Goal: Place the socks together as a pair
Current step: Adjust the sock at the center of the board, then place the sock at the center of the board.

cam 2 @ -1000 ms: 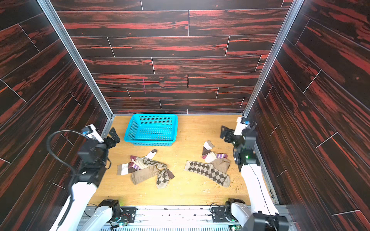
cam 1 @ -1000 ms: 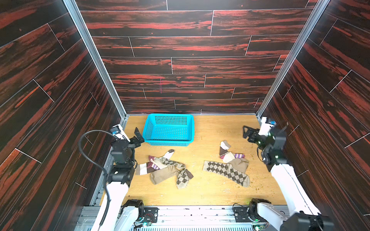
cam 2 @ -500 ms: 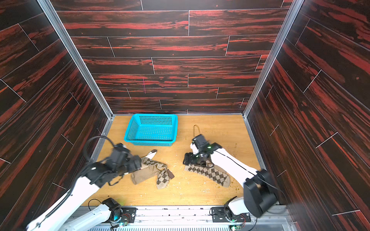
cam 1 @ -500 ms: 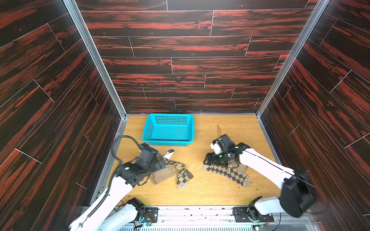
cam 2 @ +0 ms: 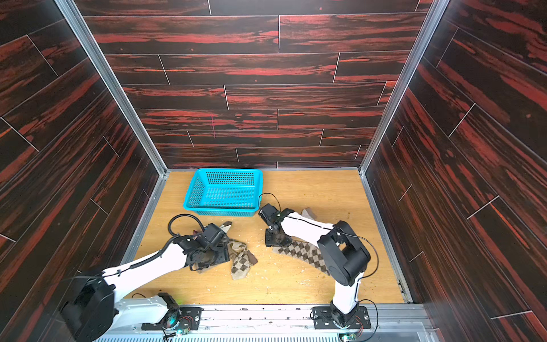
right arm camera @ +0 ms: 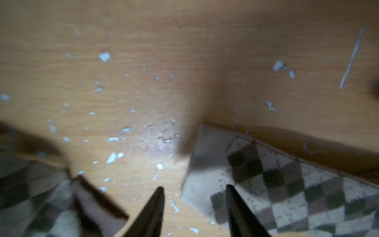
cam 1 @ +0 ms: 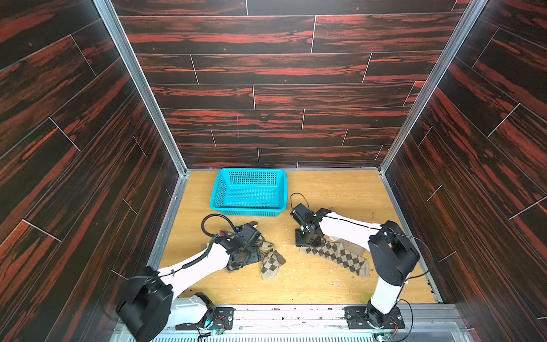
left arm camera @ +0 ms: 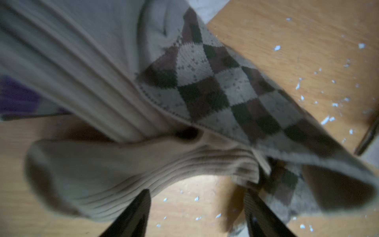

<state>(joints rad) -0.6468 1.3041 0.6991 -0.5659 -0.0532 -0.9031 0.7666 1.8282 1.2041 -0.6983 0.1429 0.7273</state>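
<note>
the surroundings, as we see them
in both top views a turquoise mesh basket (cam 1: 248, 210) (cam 2: 222, 210) stands at the back of the pale wooden tabletop (cam 1: 325, 284); we find white flecks (right arm camera: 104, 56) strewn over the wood, and dark red-streaked wall panels (cam 1: 281, 88) on three sides.

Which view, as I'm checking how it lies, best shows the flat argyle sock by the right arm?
A top view: the flat argyle sock shows nearly full length, partly under the right arm. The right wrist view gives its cuff and part of its leg by the right claw; the left wrist view, another argyle sock.
</note>
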